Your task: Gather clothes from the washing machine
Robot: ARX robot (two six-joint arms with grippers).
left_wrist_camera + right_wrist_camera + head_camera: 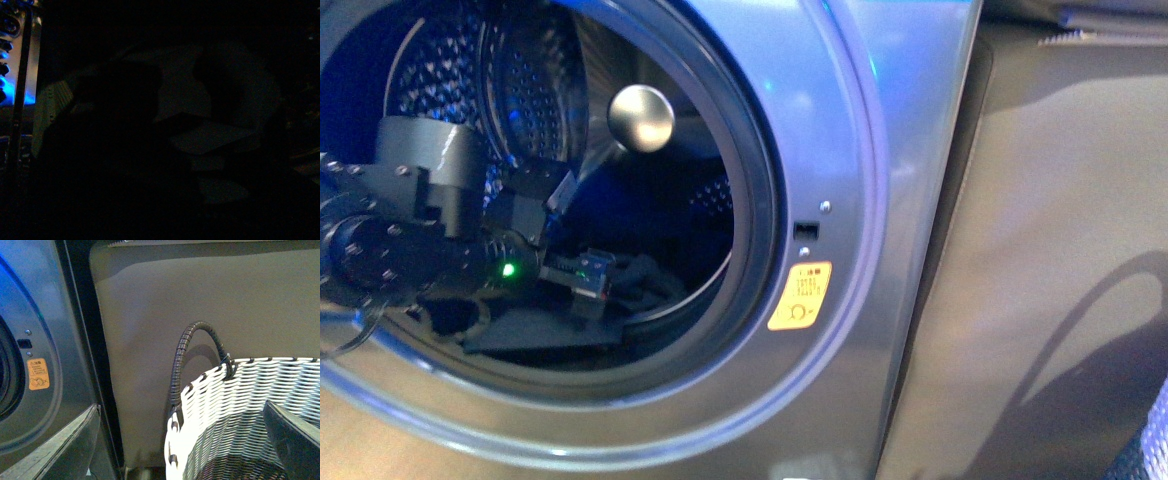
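Grey panel (1060,250) stands right of the washing machine (865,130), with a strip of wood floor (360,440) below. The porthole faces the robot. The left arm (410,220) reaches through it into the drum (535,90), left gripper (588,282) low, just beside the clothes (650,285). Can't tell how far it's open or whether it holds anything. Left wrist view is dark. Clothes are a dark heap on the drum bottom, long axis unreadable. Right gripper (181,407) is spread wide and empty, facing the woven basket (240,405) near the machine.
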